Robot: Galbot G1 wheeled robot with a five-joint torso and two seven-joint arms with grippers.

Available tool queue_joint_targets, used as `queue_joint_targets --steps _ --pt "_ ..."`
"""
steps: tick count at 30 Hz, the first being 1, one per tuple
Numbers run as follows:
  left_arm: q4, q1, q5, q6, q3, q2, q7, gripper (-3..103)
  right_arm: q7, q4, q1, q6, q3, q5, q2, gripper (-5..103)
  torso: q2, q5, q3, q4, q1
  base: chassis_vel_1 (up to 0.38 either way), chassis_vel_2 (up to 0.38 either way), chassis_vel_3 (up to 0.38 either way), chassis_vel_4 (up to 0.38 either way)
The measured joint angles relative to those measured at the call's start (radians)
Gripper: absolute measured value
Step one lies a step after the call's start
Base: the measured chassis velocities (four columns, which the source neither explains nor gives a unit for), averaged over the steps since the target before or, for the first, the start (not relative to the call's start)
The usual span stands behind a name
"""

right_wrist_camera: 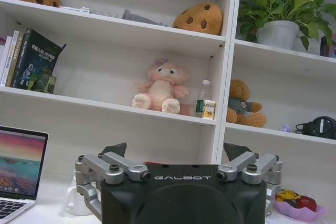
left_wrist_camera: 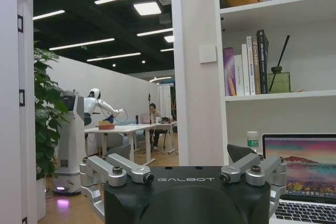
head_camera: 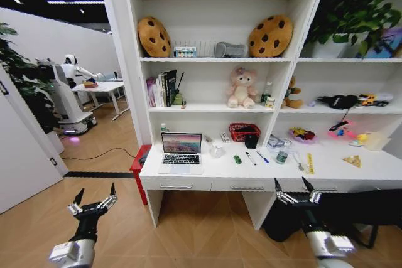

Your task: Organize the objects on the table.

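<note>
**Both grippers wait in front of the desk**

Low left in the head view, the left gripper [head_camera: 95,199] hangs wide open. Mid-frame, the laptop [head_camera: 181,152] sits on the table [head_camera: 213,171], screen facing out. Right of it come a mug [head_camera: 217,149], green toy [head_camera: 237,159], two pens [head_camera: 250,158] lying slanted, jar [head_camera: 281,157] and yellow strip [head_camera: 310,163]. Low right, the right gripper [head_camera: 294,188] is wide open. The right wrist view shows a pink bowl [right_wrist_camera: 297,207].

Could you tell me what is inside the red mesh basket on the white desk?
The red mesh basket holds something dark, partly visible above its rim; what it is cannot be made out. A small black object standing in front hides part of the basket's wall.
</note>
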Motion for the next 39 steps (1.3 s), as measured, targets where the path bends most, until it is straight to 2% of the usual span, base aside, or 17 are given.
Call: queue_joint_targets --steps 30,39 --pt "0.002 -0.013 -0.009 0.0 0.013 -0.011 -0.003 100 0.002 -0.028 0.012 0.019 -0.007 0.002 -0.005 100 0.0 0.0 0.0 0.0 0.0 0.0 0.0 0.0 0.0" --pt "0.007 -0.02 -0.012 0.003 0.014 -0.002 -0.003 100 0.002 -0.031 0.011 0.023 -0.007 -0.012 0.002 100 0.0 0.0001 0.0 0.0001 0.0 -0.087 0.104 0.105 -0.109"
